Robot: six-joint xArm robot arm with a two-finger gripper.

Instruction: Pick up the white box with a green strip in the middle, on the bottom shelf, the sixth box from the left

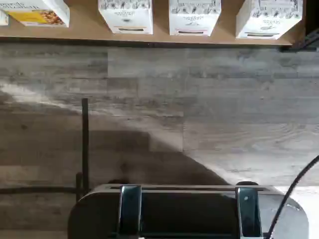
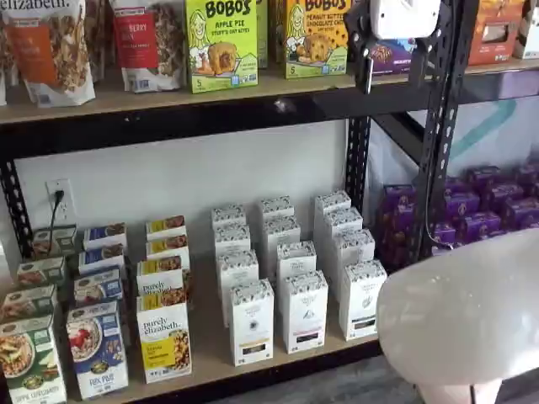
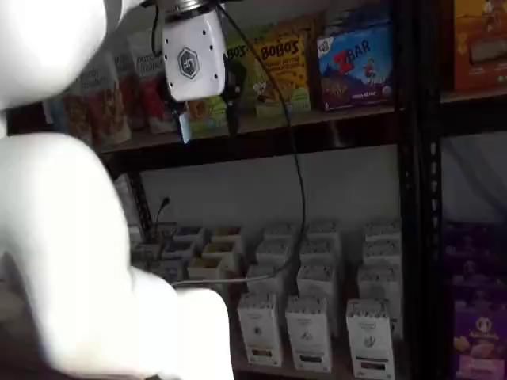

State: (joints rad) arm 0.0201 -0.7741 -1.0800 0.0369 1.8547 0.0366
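Matt white cardboard on the white box [image 2: 361, 300], sitting on the bottom shelf [image 2: 202, 358] of pale raw-looking wood with a black metal rail. Grey wood-grain floor [image 1: 199, 99], gripper [image 3: 207, 119] body smooth white plastic

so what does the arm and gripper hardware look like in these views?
Arm: smooth, rounded white links, glossy, blurred close to the cameras. Gripper: boxy white body carrying a hexagonal dark logo badge, two slim black fingers below it. A thin black cable trails down beside it. The other shelf view shows the same gripper with its white body and black fingers.
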